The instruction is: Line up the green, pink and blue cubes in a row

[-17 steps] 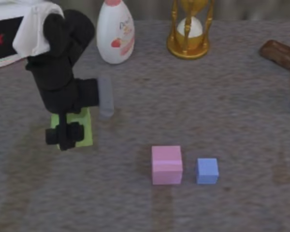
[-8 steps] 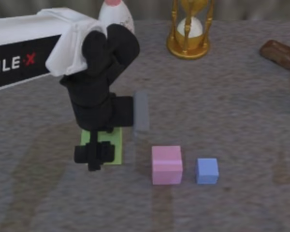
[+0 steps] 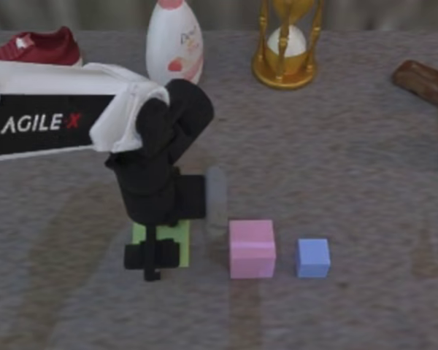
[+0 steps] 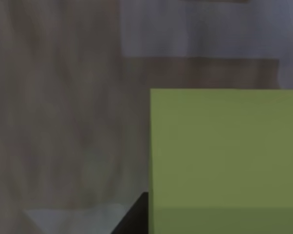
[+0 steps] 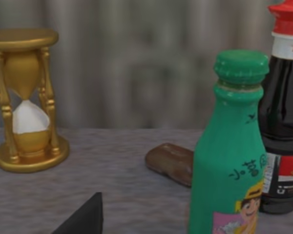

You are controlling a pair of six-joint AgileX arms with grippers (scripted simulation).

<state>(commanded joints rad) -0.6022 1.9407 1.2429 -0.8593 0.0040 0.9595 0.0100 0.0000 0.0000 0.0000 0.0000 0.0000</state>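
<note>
My left gripper (image 3: 152,257) is shut on the lime-green cube (image 3: 181,240), holding it from above just left of the pink cube (image 3: 252,249) with a small gap between them. The green cube (image 4: 224,161) fills much of the left wrist view, with one dark finger (image 4: 136,217) against its side. The small blue cube (image 3: 313,257) sits on the table right of the pink one, roughly level with it. I cannot tell whether the green cube touches the table. My right arm is parked beyond the top view's right side.
Along the back stand a red shoe (image 3: 38,47), a white lotion bottle (image 3: 174,47) and a gold hourglass (image 3: 285,44). A brown bar (image 3: 422,80) lies at the back right. A green bottle (image 5: 229,156) and a dark sauce bottle (image 5: 285,112) stand near the right arm.
My left arm has carried the green cube rightward and toward the front, from the left of the table to a spot beside the pink cube. The pink and blue cubes have not moved.
</note>
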